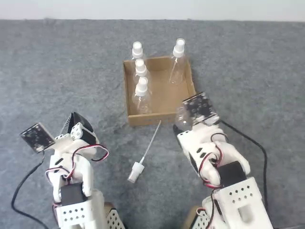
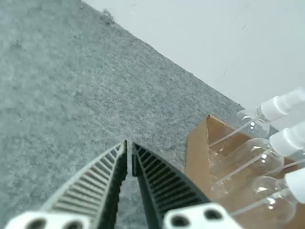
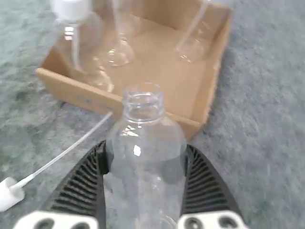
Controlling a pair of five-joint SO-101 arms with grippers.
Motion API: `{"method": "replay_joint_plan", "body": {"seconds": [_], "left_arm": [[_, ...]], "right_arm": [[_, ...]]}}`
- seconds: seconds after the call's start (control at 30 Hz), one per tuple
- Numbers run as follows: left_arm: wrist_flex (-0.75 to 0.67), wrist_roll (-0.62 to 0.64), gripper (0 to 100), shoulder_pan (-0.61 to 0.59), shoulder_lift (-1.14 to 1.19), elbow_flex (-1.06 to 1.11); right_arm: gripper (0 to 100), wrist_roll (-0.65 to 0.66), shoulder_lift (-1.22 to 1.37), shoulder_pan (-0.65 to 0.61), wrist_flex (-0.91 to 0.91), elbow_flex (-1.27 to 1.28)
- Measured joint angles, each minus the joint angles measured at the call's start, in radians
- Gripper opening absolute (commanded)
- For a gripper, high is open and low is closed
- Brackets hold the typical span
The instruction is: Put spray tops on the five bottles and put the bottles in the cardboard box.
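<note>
The uncapped bottle [image 3: 143, 109] stands upright in my right gripper [image 3: 145, 150], jaws clamped on its body, just outside the cardboard box [image 1: 159, 118]. Its spray top [image 1: 136, 171] lies on the table [image 1: 257, 71] between my arms. My left gripper [image 2: 129, 147] is closed and empty. It should take the top by its head and feed the tube straight down the neck.

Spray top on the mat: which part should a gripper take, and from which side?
Take the spray top by its white head, from above, jaws across the head's sides. It lies flat on the mat, and its thin tube, pointing towards the box, would likely bend or slip. The left gripper is empty; the right gripper holds a bottle.
</note>
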Motion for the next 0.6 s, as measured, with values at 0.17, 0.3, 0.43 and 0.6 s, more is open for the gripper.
{"method": "replay_joint_plan", "body": {"seconds": [0.17,0.3,0.43,0.6], "left_arm": [[0.06,-0.161,2,0.0,0.0,-0.011],[0.238,-0.284,2,-0.002,0.0,-0.098],[0.325,-0.356,2,0.0,0.0,-0.141],[0.325,-0.41,2,0.0,0.0,-0.19]], "right_arm": [[0.6,-0.023,0.0,0.048,-0.002,0.009],[0.7,-0.023,0.0,0.092,-0.002,0.023],[0.9,-0.023,0.0,0.14,-0.002,0.023],[0.7,-0.023,0.0,0.181,-0.002,0.023]]}}
